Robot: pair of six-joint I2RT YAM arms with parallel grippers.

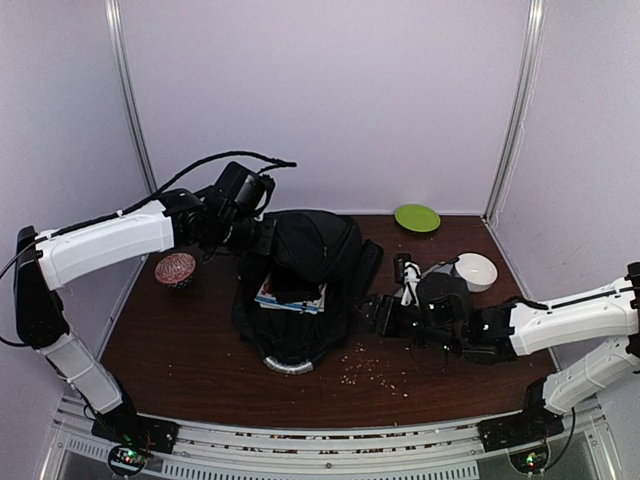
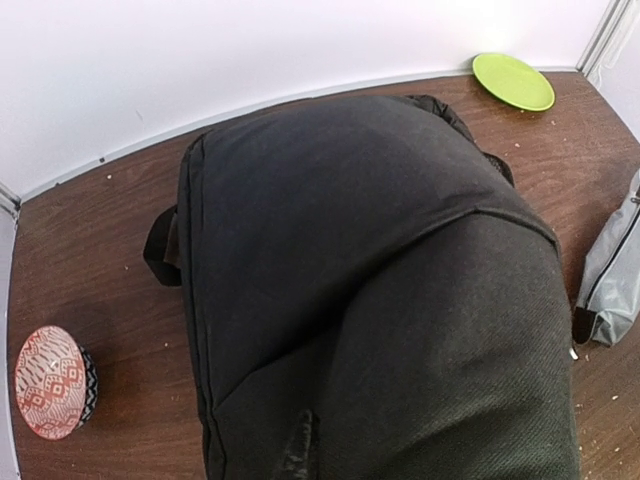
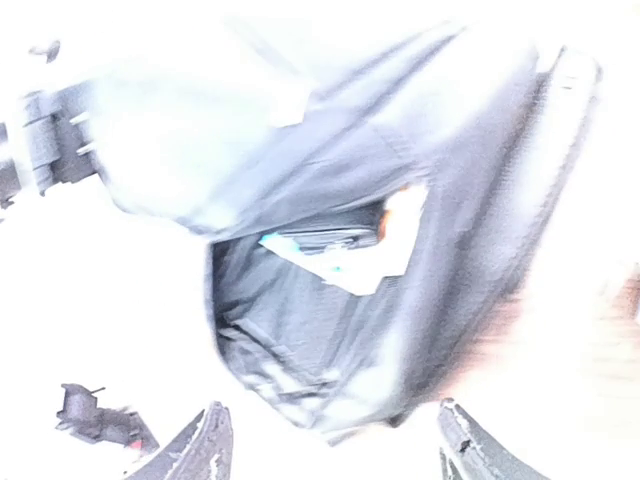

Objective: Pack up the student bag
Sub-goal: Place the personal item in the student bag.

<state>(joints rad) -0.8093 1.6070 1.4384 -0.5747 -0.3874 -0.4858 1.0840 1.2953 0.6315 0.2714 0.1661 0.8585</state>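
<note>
The student bag [image 1: 305, 250] is a large black backpack lying mid-table with its mouth open toward the near edge. Books with white and blue covers [image 1: 292, 295] lie inside it. My left gripper [image 1: 258, 236] is shut on the bag's upper flap and holds it raised. In the left wrist view black bag fabric [image 2: 380, 280] fills the middle of the frame, and only one dark fingertip [image 2: 300, 445] shows against it. My right gripper [image 1: 375, 312] stands open just right of the bag. In the overexposed right wrist view its fingers [image 3: 205, 448] are spread wide before the bag's open mouth [image 3: 300, 310], with nothing between them.
A green plate [image 1: 417, 217] sits at the back right and a white bowl [image 1: 476, 270] is near the right arm. A red patterned bowl [image 1: 175, 269] is left of the bag. Crumbs [image 1: 370, 370] dot the wood in front. A grey zipped pouch [image 2: 612, 270] lies right of the bag.
</note>
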